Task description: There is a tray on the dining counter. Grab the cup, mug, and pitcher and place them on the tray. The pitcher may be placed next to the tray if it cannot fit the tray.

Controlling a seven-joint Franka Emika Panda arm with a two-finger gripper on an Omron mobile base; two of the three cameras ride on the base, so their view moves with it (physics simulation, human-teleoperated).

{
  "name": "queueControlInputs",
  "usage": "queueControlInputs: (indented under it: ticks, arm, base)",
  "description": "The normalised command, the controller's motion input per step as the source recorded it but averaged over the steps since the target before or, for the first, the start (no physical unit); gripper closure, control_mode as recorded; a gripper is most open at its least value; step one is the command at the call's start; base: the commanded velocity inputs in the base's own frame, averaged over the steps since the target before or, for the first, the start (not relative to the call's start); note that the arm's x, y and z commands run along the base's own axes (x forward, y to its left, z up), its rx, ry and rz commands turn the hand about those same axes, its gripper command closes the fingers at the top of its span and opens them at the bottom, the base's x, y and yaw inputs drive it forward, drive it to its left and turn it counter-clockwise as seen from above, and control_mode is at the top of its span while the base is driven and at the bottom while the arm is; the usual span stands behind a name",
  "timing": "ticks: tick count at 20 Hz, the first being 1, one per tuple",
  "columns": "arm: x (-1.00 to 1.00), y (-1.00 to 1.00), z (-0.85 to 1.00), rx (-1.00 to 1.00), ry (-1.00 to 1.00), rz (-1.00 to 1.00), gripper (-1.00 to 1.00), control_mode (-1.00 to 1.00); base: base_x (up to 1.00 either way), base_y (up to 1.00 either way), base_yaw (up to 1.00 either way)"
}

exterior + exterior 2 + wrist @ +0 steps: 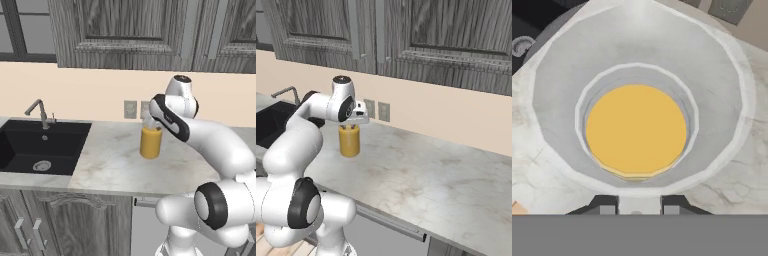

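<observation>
Beside the black sink (pixel 35 145), above the pale marble worktop (pixel 120 170), the pitcher (pixel 150 140) hung upright, its lower part full of orange liquid. It was to the right of the sink, well past the basin's edge and close to the back wall, just below two grey wall sockets (pixel 130 109). A curved tap (pixel 40 111) rose behind the sink, on the side away from the pitcher. Dark grey wooden cupboards (pixel 130 30) hung above, over a cream wall.

A white robot arm reached forward from the near edge of the worktop, and its gripper (pixel 354 123) pointed straight down onto the top of the pitcher. Looking down along the hand, the pitcher's wide pale rim (pixel 732 75) flared out like a funnel, with the round orange surface of the liquid (pixel 636 130) at its centre. Two small dark fingertips (pixel 604 205) sat close together at the near side of that rim, with a strip of the rim between them. The jaws were set narrow, and they appeared to pinch the pitcher's rim, while the pitcher was held above the worktop.
</observation>
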Motion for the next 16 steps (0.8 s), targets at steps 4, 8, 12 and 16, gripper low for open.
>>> queueControlInputs:
  ticks: [4, 8, 12, 16]
  arm:
    - [-0.28, 0.0, 0.16, 0.0, 0.0, 0.0, 1.0, -1.0]
    - [-0.41, 0.0, 0.02, 0.0, 0.0, 0.0, 1.0, -1.0]
    - [-0.36, 0.0, 0.15, 0.0, 0.0, 0.0, 1.0, -1.0]
    - [-0.33, 0.0, 0.27, 0.0, 0.0, 0.0, 1.0, -1.0]
  base:
    - [0.0, 0.0, 0.0]
    - [0.0, 0.0, 0.0]
    - [0.0, 0.0, 0.0]
    - [0.0, 0.0, 0.0]
